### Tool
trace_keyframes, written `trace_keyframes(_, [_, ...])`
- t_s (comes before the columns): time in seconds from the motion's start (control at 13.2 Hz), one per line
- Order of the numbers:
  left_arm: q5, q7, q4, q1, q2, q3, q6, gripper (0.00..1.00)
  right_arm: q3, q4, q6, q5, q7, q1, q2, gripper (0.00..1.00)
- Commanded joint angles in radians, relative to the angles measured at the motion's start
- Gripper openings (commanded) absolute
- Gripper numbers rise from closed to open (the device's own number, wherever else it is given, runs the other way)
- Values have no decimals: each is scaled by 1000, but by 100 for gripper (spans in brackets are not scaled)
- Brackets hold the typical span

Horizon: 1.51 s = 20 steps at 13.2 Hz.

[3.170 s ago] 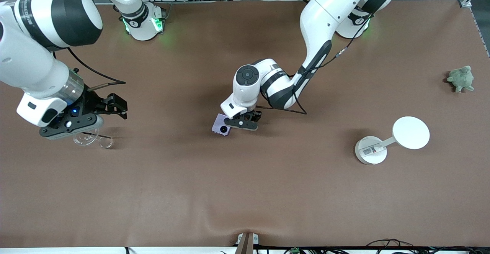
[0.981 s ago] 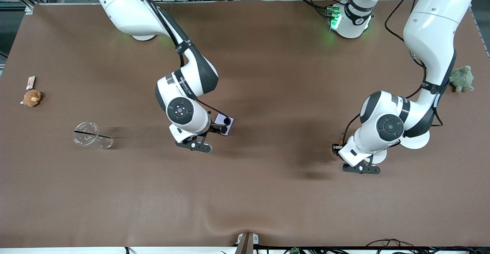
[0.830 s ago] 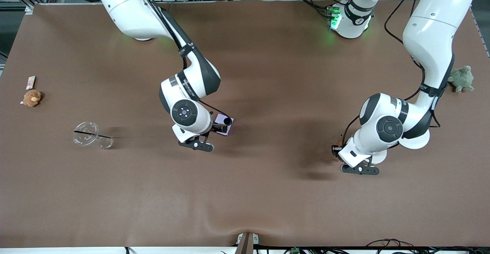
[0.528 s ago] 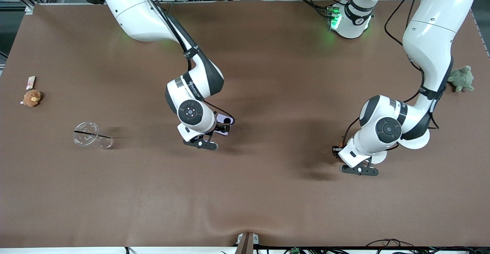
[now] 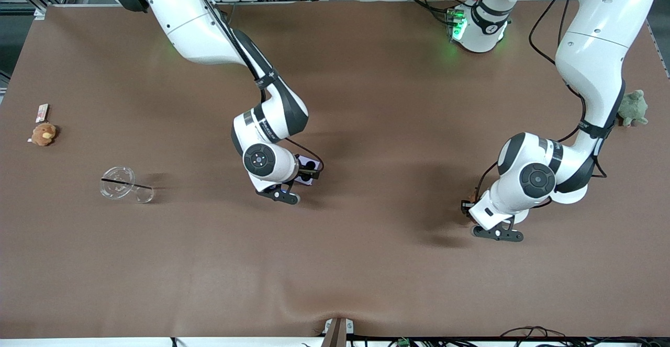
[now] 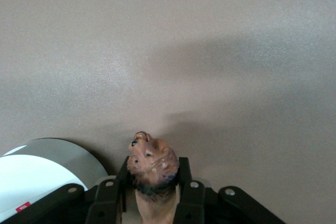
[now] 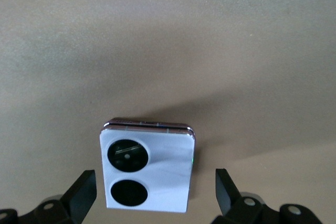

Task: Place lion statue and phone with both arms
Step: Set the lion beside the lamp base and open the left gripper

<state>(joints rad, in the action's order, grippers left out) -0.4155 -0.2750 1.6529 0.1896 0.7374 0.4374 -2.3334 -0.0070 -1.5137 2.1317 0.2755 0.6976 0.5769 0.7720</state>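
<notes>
- Your table (image 5: 366,263) is one broad brown mat, flat apart from a small ripple at the edge nearest the front camera, so you have plenty of bare surface for both objects.
- Your right arm reaches in from its base to mid-table, with the right gripper (image 5: 293,182) low over the phone (image 7: 147,170). Its fingers (image 7: 81,192) are spread wide on either side of the lilac body and touch nothing. The phone appears to rest on the mat, camera circles facing up. If you judge it placed, lift straight up so a fingertip cannot drag it.
- Your left arm bends down near the white stand (image 5: 568,195), toward its own end of the table. The left gripper (image 5: 479,208) is clamped on the lion statue (image 6: 152,163), which pokes out head-first between the fingers (image 6: 184,192), just over bare mat beside the stand's base (image 6: 52,158).
- Lower it until the figurine meets the mat before you let go; it is small and likely to tip.
- Keep clear of the stand as you withdraw.
- Well away lie the green plush toy (image 5: 632,108), the clear glass (image 5: 123,185), and the orange-brown plush toy (image 5: 43,134).
</notes>
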Motion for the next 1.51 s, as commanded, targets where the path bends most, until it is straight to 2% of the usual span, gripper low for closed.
trace_keyframes(0.0, [-19,-6,5,14,-7,11,-15,100,-5,13,19,24,11,8,29,100])
trace_keyframes(0.3, [-11,-10,-2,1,-91,24,61,100,-5,15,30,24,13,9,43,100])
trace_keyframes(0.45, [-11,-4,-21,11,-145,72,132,100,-5,18,30,43,13,9,43,100])
trace_keyframes(0.83, [-12,0,-183,11,-245,147,409,100,-5,29,30,59,13,11,41,100])
trace_keyframes(0.98, [-9,2,-206,13,-318,159,488,100,-5,29,30,57,13,18,47,100])
trace_keyframes(1.43, [151,3,-214,43,-545,153,627,100,-5,24,82,53,10,37,70,100])
